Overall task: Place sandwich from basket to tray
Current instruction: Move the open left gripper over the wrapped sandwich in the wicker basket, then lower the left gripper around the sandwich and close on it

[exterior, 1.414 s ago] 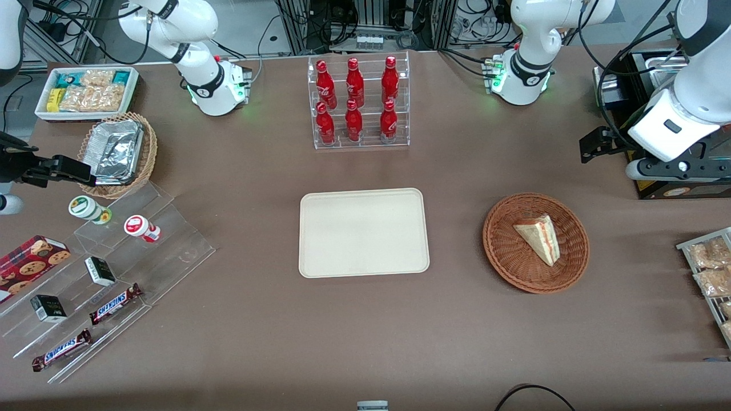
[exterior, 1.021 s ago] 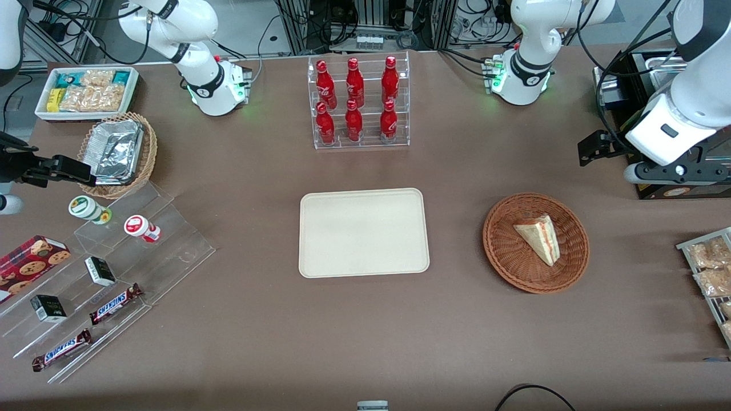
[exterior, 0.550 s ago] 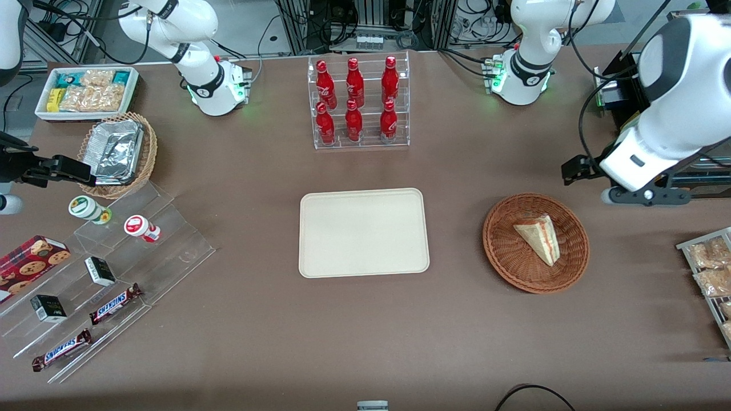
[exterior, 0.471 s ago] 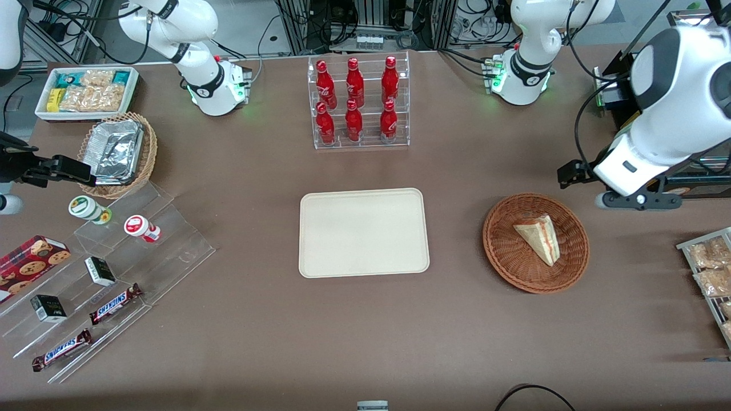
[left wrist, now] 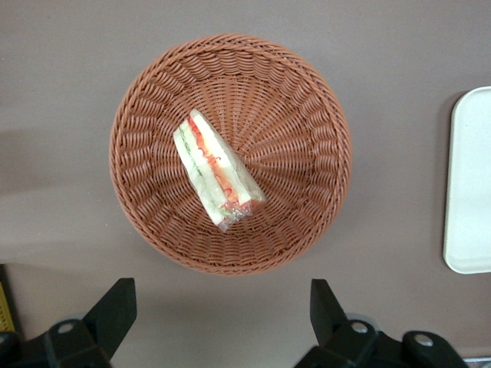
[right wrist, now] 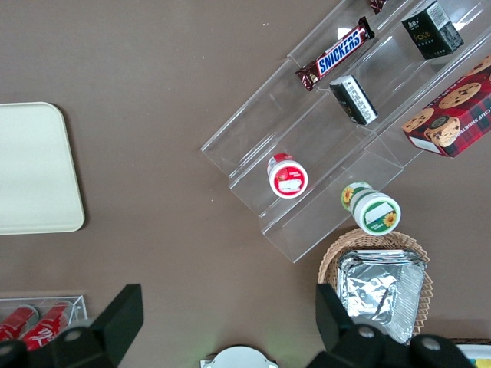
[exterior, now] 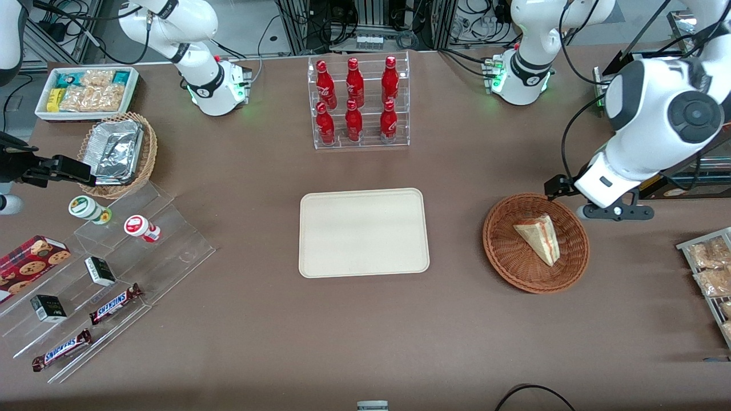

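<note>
**Pincer wide above the basket, wedge not yet touched**

My gripper (left wrist: 222, 318) hangs high over the bench with its two fingers (left wrist: 115, 307) spread wide and nothing between them. It sits just off the rim of the basket (exterior: 502, 251), on the side farther from the front camera, and the descent has already begun.

The sandwich (exterior: 539, 237) lies flat in the basket's hollow, a little off centre, its layered red, orange and green edge showing through the clear wrap. It lies on a slant to the line between my fingers, so I judge the wrist needs a turn for the pads to meet the two bread faces, not the soft filling edge or the loose wrap at the tip.

The tray (exterior: 364, 233) sits bare in the middle of the bench, well apart from the basket, its long side toward the front edge: open ground to set the wedge down flat.

The sandwich shows no label I can read. Toward the parked arm's end, on clear stepped shelves, two bars (exterior: 115, 303) read "SNICKERS". The red bottles (exterior: 354, 100) in the rack near the bench's back edge carry white script too small to make out.
</note>
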Robot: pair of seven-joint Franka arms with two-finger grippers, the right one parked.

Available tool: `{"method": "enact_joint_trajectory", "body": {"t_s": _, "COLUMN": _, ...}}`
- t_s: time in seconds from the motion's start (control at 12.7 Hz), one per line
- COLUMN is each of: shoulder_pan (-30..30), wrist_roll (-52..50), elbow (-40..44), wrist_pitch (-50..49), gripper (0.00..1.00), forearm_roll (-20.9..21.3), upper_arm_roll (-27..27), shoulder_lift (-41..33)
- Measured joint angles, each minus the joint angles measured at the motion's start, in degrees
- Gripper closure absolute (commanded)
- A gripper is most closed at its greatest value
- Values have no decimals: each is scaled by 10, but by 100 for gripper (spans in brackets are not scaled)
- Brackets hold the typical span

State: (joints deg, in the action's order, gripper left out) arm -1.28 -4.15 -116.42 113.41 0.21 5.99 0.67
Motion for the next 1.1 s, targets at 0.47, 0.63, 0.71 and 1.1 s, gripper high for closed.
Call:
{"method": "enact_joint_trajectory", "body": {"t_s": 0.47, "shoulder_pan": 3, "wrist_roll": -16, "elbow": -80, "wrist_pitch": 122, "gripper": 0, "forearm_roll": 0, "upper_arm_roll": -4, "shoulder_lift": 19}}
{"method": "enact_joint_trajectory", "body": {"t_s": 0.63, "shoulder_pan": 3, "wrist_roll": -57, "elbow": -80, "wrist_pitch": 137, "gripper": 0, "forearm_roll": 0, "upper_arm_roll": -4, "shoulder_lift": 33}}
{"method": "enact_joint_trajectory", "body": {"t_s": 0.71, "shoulder_pan": 3, "wrist_roll": -82, "elbow": -80, "wrist_pitch": 144, "gripper": 0, "forearm_roll": 0, "upper_arm_roll": -4, "shoulder_lift": 37}}
{"method": "enact_joint_trajectory", "body": {"t_s": 1.1, "shoulder_pan": 3, "wrist_roll": -236, "elbow": -87, "wrist_pitch": 170, "gripper": 0, "forearm_roll": 0, "upper_arm_roll": -4, "shoulder_lift": 55}}
